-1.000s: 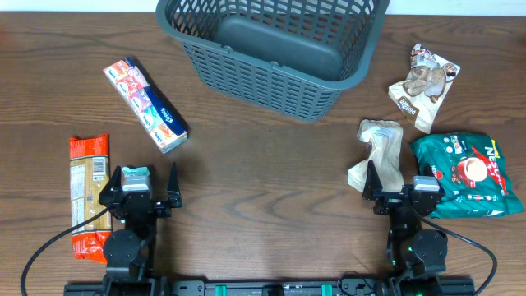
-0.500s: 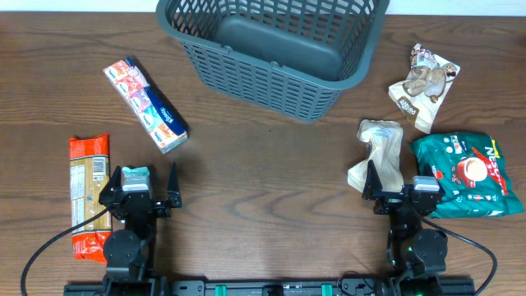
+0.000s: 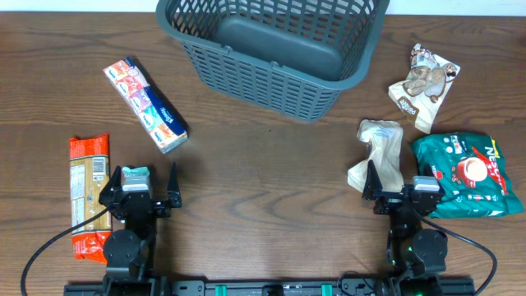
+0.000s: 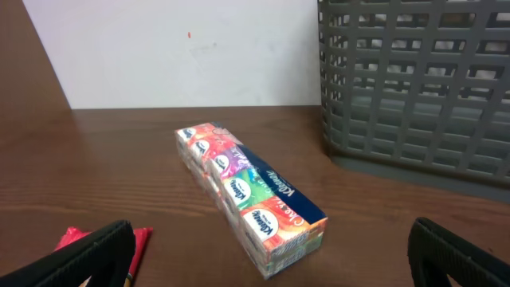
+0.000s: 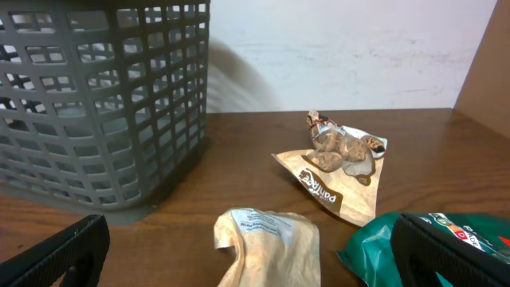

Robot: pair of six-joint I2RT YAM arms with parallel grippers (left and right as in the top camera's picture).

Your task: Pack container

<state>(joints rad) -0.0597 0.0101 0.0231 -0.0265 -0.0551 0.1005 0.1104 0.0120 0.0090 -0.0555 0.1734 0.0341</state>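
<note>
Both arms sit low at the bottom edge of the overhead view, nothing in hand: the left gripper (image 3: pixel 140 187) has its jaws spread wide, and the right gripper (image 3: pixel 404 191) is just as wide and just as empty. The container (image 3: pixel 263 86), that big dark grey slotted basket, sits at top centre, its far rim cut off by the frame, and its solid bottom is bare, so by my reading the packing has not started. At upper left the colourful tissue pack (image 3: pixel 145 104) lies on a diagonal, so a grab across its corners could twist it loose. The orange cracker pack (image 3: pixel 88 193) lies right beside the left arm at lower left, awkwardly close for a clean reach. Over on the right, the crumpled beige packet (image 3: pixel 378 152) sits just ahead of the right gripper, near enough to get shoved rather than picked. The green snack bag (image 3: pixel 467 174) looks slick and puffy and may slip. And that lattice wall could catch a pack's corner on the way over.
</note>
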